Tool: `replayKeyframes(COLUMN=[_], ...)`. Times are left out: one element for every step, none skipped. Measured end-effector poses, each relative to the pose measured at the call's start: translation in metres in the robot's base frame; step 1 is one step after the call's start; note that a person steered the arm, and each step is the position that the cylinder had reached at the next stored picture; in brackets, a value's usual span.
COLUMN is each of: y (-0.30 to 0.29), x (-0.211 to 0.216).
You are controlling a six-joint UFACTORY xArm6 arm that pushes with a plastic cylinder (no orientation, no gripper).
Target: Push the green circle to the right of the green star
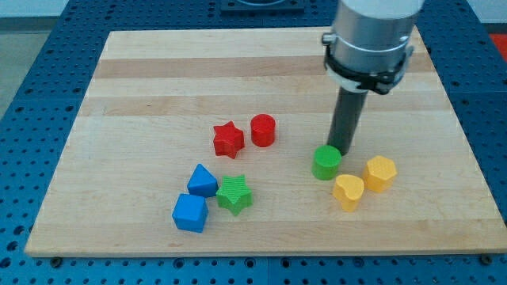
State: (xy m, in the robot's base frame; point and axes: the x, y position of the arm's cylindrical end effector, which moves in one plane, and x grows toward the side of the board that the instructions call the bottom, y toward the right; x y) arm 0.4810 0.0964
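The green circle (pixel 325 163) stands on the wooden board (pixel 158 87), right of centre. The green star (pixel 234 194) lies to the view's left of it and a little lower, well apart. My tip (pixel 338 148) comes down just behind the green circle's upper right edge, touching or nearly touching it. The rod rises to the arm's grey body at the view's top.
A yellow heart (pixel 348 191) and a yellow hexagon (pixel 380 173) sit just right of and below the green circle. A red star (pixel 228 139) and a red cylinder (pixel 263 130) lie above the green star. Two blue blocks (pixel 202 181) (pixel 190 212) sit at its left.
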Motion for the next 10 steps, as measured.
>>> replayKeyframes(y=[0.007,0.031,0.033,0.034,0.021,0.002,-0.024,-0.054,-0.083,-0.098], x=[0.003,0.003,0.004,0.021,0.023,0.023,0.023,0.023,0.023,0.024])
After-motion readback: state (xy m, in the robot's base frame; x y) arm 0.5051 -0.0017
